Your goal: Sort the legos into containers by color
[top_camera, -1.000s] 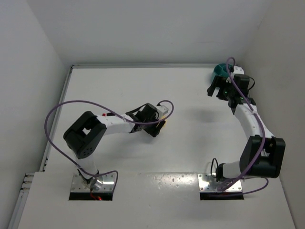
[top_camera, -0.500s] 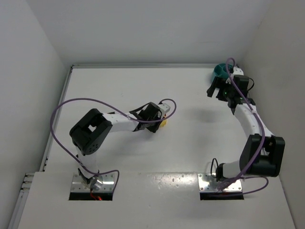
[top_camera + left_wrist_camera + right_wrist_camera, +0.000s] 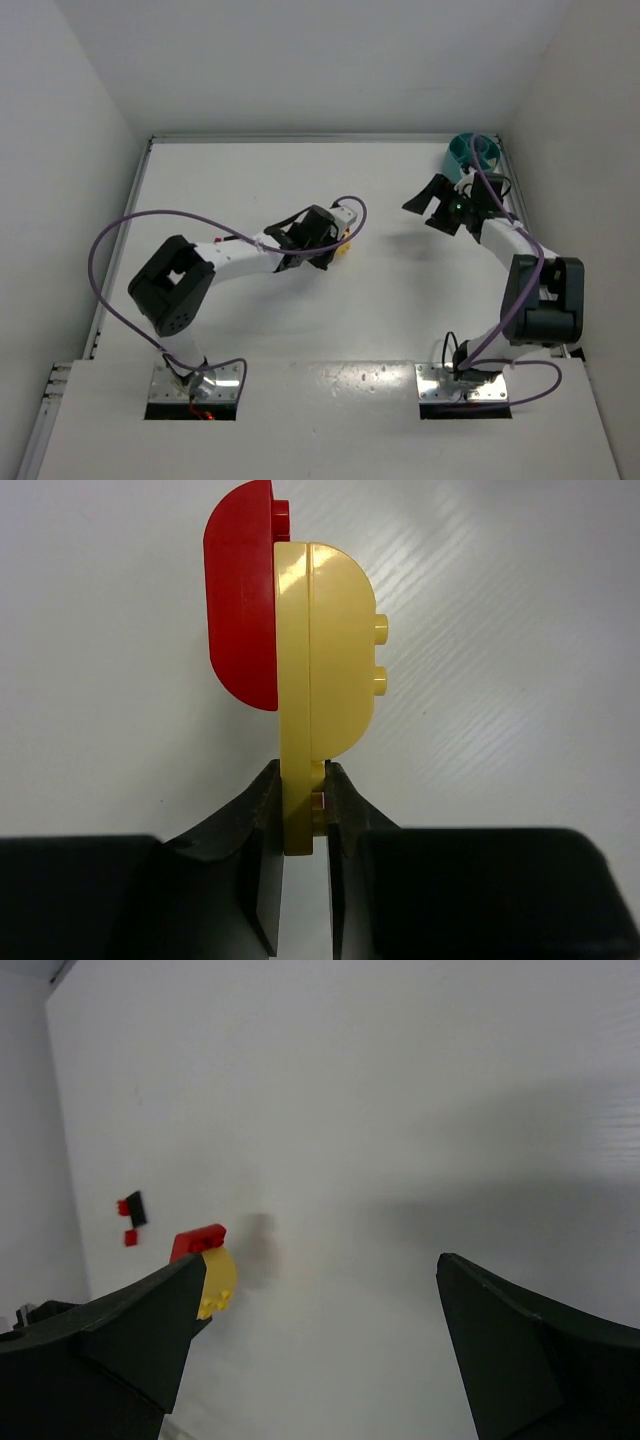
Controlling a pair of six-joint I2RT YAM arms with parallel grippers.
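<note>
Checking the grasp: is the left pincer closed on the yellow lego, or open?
Shut: the left pincer clamps the yellow lego by its lower edge, touching both sides.

White table, plain white walls on three sides

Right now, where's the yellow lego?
Left wrist view: the yellow lego is pinched in the left gripper, with a red lego flush against its left side. From above, it sits near the middle of the table.
</note>
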